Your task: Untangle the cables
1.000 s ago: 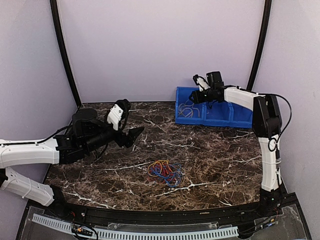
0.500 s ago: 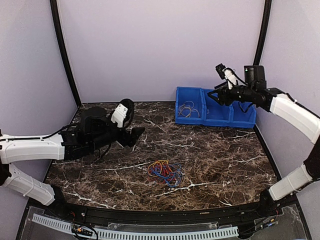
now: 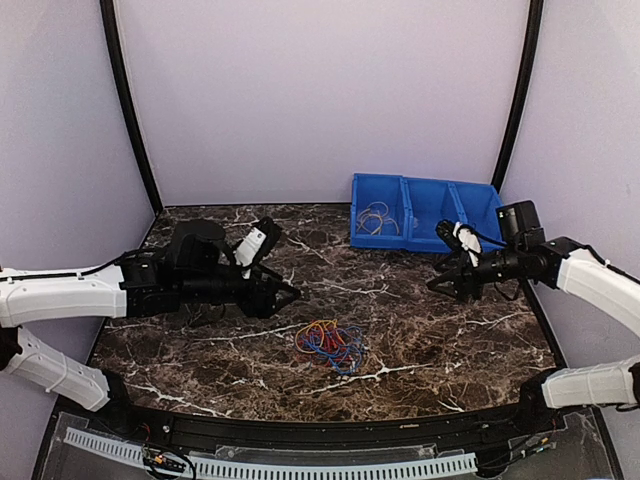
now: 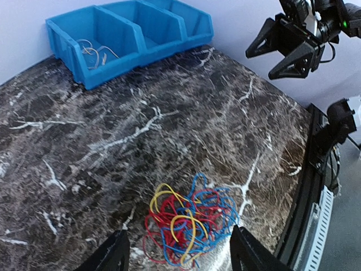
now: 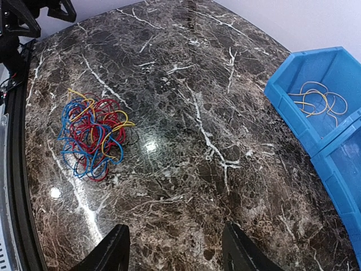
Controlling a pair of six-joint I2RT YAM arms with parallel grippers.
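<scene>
A dark marble table (image 3: 460, 340) is seen from above, closed in by pale walls on three sides and edged by a black rail (image 3: 330, 428) along the near side. The cables (image 3: 330, 343), a small tangle of red, blue and yellow loops, are laid near the middle of the table, a little toward the near edge, with marble showing all around them.

The left gripper (image 3: 287, 294) is held well above the table, just left of and beyond the tangle and apart from it. Its jaws are spread and nothing is gripped. The right gripper (image 3: 441, 284) is held well to the right of the tangle, in front of a blue bin (image 3: 385, 241), with jaws likewise spread and unloaded.

The bin is set against the far wall toward the right corner, and thin pale wires (image 3: 375, 218) are seen in its left compartment. Open marble is left between the two grippers, and between the tangle and the bin.
</scene>
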